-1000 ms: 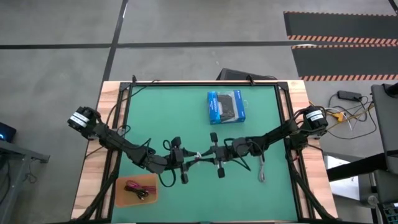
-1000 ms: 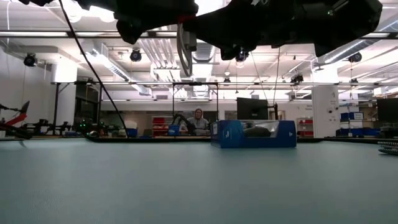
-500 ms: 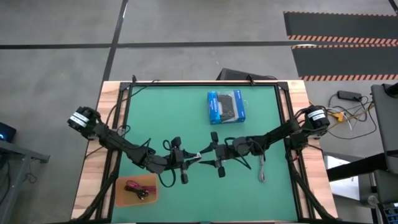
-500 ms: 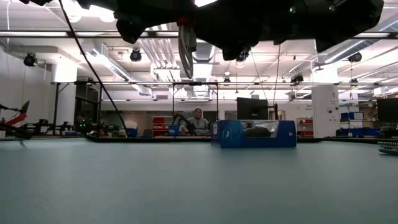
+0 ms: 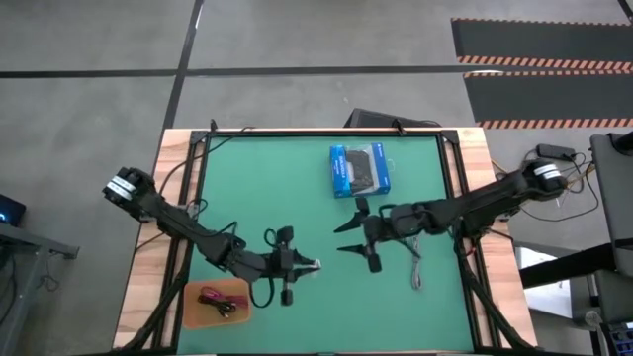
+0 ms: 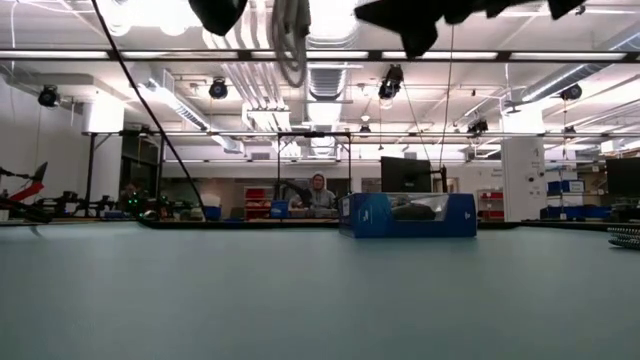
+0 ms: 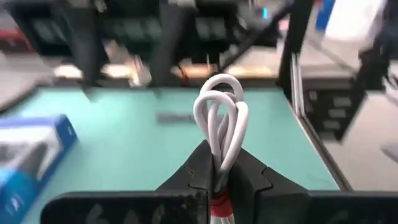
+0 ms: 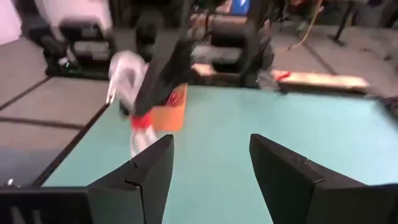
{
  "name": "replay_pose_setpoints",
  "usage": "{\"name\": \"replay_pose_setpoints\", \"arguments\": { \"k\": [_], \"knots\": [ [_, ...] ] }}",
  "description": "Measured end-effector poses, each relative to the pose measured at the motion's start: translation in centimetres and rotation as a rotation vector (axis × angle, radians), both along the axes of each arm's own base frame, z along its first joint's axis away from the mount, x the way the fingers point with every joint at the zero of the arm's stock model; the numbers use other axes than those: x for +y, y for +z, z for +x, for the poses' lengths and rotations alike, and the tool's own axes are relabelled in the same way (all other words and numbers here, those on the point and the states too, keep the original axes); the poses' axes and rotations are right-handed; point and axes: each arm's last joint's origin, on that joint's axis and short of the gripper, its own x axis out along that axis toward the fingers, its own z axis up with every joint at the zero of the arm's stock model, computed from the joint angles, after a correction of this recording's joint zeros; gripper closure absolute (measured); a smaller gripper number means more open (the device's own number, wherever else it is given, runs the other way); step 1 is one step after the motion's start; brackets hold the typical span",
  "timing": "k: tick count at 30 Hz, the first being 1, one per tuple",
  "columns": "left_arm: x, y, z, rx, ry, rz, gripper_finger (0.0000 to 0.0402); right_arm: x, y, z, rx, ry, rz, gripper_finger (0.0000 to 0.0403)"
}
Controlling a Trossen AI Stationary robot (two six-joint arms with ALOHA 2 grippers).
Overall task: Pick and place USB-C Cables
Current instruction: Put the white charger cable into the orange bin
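My left gripper [image 5: 303, 265] is shut on the folded white cable [image 7: 221, 116], raised above the green mat near its front middle. The cable also shows in the high view [image 5: 315, 265] and at the top of the low view [image 6: 291, 40]. My right gripper [image 5: 350, 237] is open and empty, a little to the right of the white cable and pointing at it; its own view [image 8: 211, 162] shows the wide gap. A grey cable [image 5: 415, 272] lies flat on the mat at the right. A red cable [image 5: 210, 296] and a black cable [image 5: 230, 309] lie on an orange tray [image 5: 196, 309]. My left gripper pinches the white cable's bundled strands [image 7: 219, 163] between its two fingers, just above a red tie [image 7: 217, 205]. The fingers lie about level, pointing toward the table's right. The looped end [image 7: 221, 93] sticks out past the fingertips, lifted clear of the mat.
A blue-and-black packaged box [image 5: 359, 170] stands on the mat at the far middle and shows in the low view [image 6: 405, 215]. Black frame rails run along the mat's left and right edges. The mat between the box and the grippers is bare.
The two grippers, which stood tip to tip over the mat's middle, have parted. My right gripper has drawn back toward the table's right and far side, and has turned. My left gripper has gone toward the near edge with the white cable. Both have risen.
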Motion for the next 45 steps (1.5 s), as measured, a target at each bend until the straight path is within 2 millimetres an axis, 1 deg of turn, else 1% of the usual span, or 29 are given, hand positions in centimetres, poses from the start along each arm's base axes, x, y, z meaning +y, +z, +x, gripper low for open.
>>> {"name": "replay_pose_setpoints", "arguments": {
  "k": [3, 6, 10, 13, 15, 18, 22, 25, 29, 31, 38, 45],
  "knots": [
    [-0.2, 0.8, 0.0, 0.164, -0.012, -0.031, 0.039, -0.3, 1.4, -0.8, -0.052, -0.031, -0.019, 0.0206],
    [-0.1, 1.9, -0.6, 0.399, 0.02, -0.122, 0.039, -0.5, 2.1, -1.4, -0.073, -0.05, -0.049, 0.021],
    [-0.1, 3.8, -2.6, 0.758, 0.022, -0.273, 0.039, -0.6, 2.5, -1.7, -0.088, -0.046, -0.08, 0.0213],
    [-0.6, 4.8, -4.2, 0.941, 0.007, -0.342, 0.0391, -0.6, 2.5, -1.7, -0.09, -0.043, -0.1, 0.0213],
    [-1.1, 5.2, -4.9, 1.013, -0.028, -0.38, 0.0391, -0.6, 2.5, -1.6, -0.09, -0.041, -0.112, 0.0213],
    [-1.9, 4.9, -6.3, 1.149, -0.073, -0.415, 0.0391, -0.8, 2.4, -1.5, -0.087, -0.048, -0.122, 0.0214],
    [-2.8, 3.3, -8.3, 1.34, -0.109, -0.424, 0.0391, -1.4, 2.4, -1.4, -0.086, -0.073, -0.123, 0.0214],
    [-3.2, 2.4, -9.0, 1.379, -0.126, -0.402, 0.0391, -1.9, 2.6, -1.4, -0.099, -0.094, -0.121, 0.0214],
    [-3.0, 0.9, -9.5, 1.422, -0.101, -0.369, 0.0391, -2.5, 2.9, -1.3, -0.125, -0.119, -0.117, 0.0214],
    [-3.0, 0.3, -9.5, 1.431, -0.114, -0.343, 0.0391, -2.8, 2.9, -1.3, -0.123, -0.131, -0.119, 0.0214],
    [-3.0, -1.9, -9.3, 1.457, -0.137, -0.252, 0.0391, -3.3, 2.7, -1.3, -0.093, -0.159, -0.13, 0.0213],
    [-3.7, -3.6, -8.3, 1.429, -0.186, -0.175, 0.0391, -3.4, 2.8, -1.4, -0.094, -0.164, -0.131, 0.0213]
  ]
}}
